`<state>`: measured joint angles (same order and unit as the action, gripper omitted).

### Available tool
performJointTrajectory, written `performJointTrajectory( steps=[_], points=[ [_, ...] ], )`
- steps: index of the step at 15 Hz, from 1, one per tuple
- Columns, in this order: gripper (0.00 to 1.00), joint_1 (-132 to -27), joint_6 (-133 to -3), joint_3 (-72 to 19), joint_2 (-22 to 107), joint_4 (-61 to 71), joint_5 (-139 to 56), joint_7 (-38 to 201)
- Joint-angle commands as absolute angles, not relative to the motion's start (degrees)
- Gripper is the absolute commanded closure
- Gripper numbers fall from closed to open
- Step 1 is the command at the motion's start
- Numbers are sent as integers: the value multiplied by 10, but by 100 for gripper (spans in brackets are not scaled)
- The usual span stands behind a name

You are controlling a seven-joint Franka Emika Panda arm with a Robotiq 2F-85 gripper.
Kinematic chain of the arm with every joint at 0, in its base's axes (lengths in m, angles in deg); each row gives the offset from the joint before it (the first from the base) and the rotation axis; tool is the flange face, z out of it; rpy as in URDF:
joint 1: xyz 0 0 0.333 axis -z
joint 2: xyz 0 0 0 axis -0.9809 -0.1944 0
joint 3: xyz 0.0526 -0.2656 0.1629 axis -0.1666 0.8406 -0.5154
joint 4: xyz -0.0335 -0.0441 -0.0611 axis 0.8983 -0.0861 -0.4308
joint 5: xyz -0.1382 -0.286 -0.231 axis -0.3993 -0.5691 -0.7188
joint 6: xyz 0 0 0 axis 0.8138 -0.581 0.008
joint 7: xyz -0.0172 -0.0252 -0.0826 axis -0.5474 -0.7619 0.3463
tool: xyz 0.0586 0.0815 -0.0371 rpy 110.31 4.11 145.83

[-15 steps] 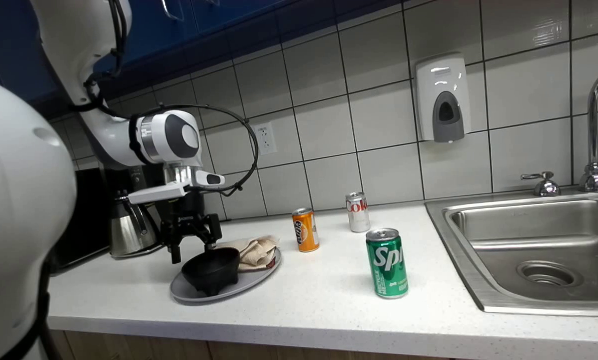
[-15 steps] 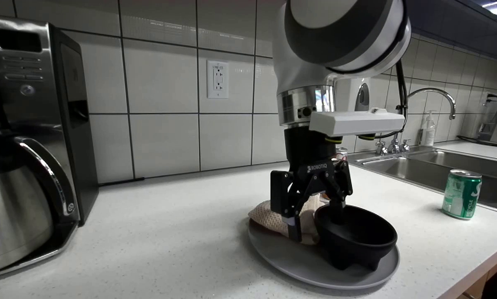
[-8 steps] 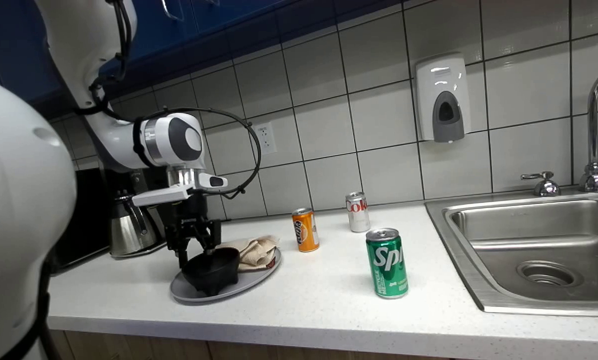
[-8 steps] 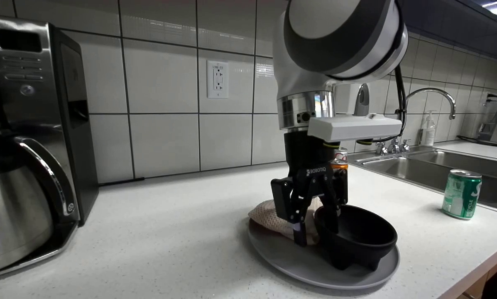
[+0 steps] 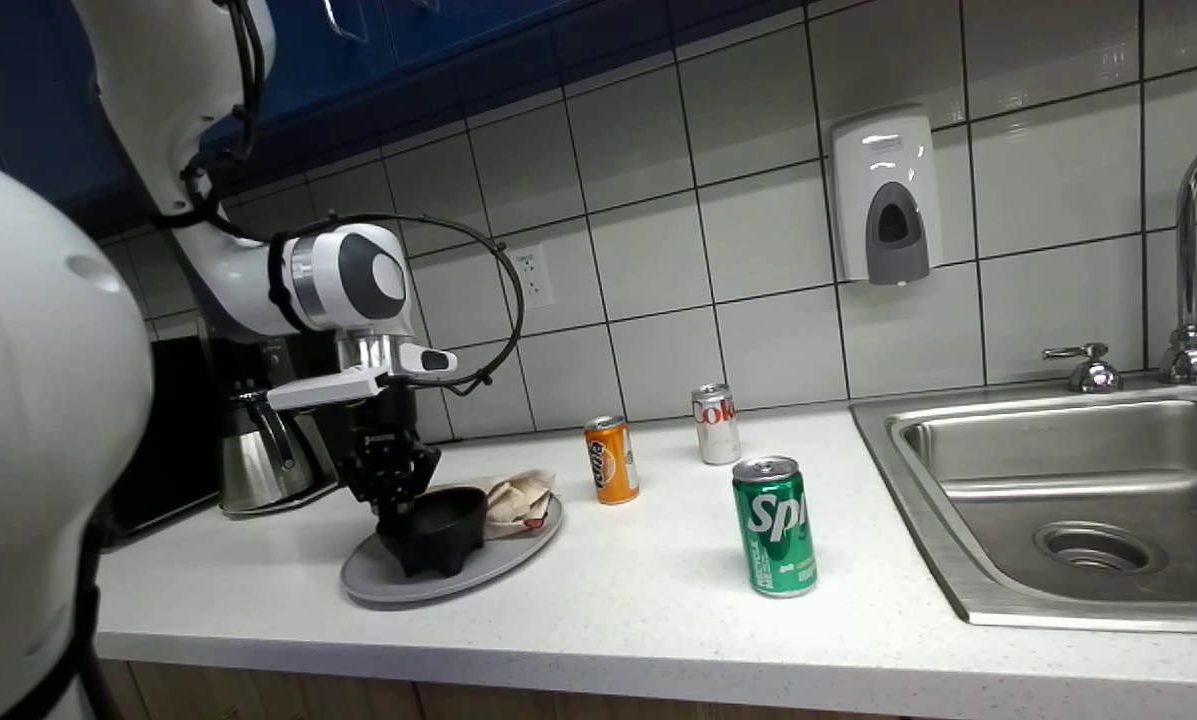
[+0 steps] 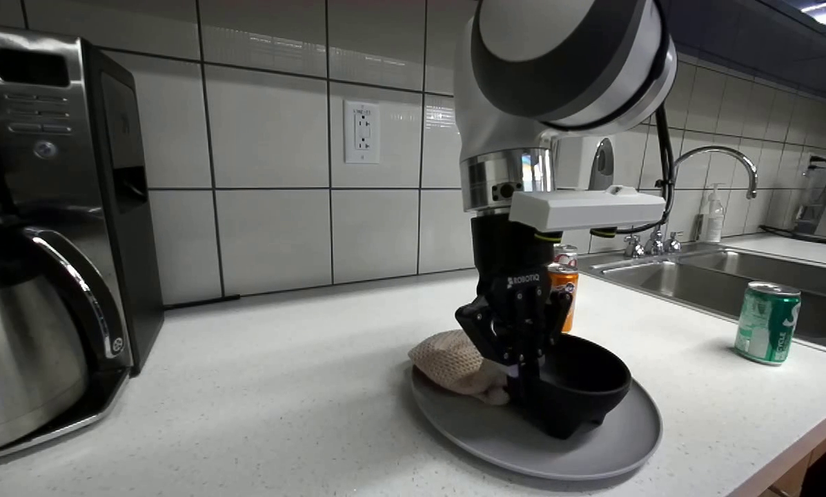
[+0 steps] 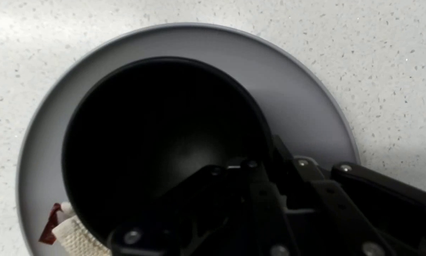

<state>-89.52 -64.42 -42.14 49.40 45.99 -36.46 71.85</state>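
Note:
My gripper [image 6: 527,386] points down and is shut on the near-side wall of a black bowl [image 6: 585,393], one finger inside the rim and one outside. In the wrist view the bowl [image 7: 145,117] fills the middle, and the fingers pinch its rim at lower right; dark on dark blurs the exact contact. The bowl stands over a grey plate [image 6: 482,442]; whether its feet touch the plate I cannot tell. Against the bowl, on the same plate, lies a beige cloth bundle [image 5: 523,505]. A dark red scrap [image 7: 50,225] pokes out beside it.
Toward the sink [image 5: 928,470] stand an orange can [image 5: 613,460], a silver Coke can [image 5: 716,425] and a green Sprite can [image 5: 776,525]. A coffee maker [image 6: 61,207] with a steel carafe is on the opposite side. The tiled wall runs behind.
The jaws came down around the bowl's wall and closed on it. The bowl shifted slightly, rightward in an exterior view and leftward in another, pressing the cloth a little. The arm lowered slightly.

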Motion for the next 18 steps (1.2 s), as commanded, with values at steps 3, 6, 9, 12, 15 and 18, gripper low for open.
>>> performJointTrajectory(
  steps=[3, 6, 9, 12, 15, 18],
  points=[
    [98, -905, -639, -417, 514, 455, -374, 713],
    [98, -910, -629, -419, 529, 454, -375, 708],
    [98, -916, -624, -421, 543, 457, -376, 703],
    [98, -923, -624, -424, 563, 464, -377, 695],
    [98, -929, -621, -428, 582, 464, -379, 688],
    [98, -935, -606, -435, 591, 454, -381, 689]
  ],
)
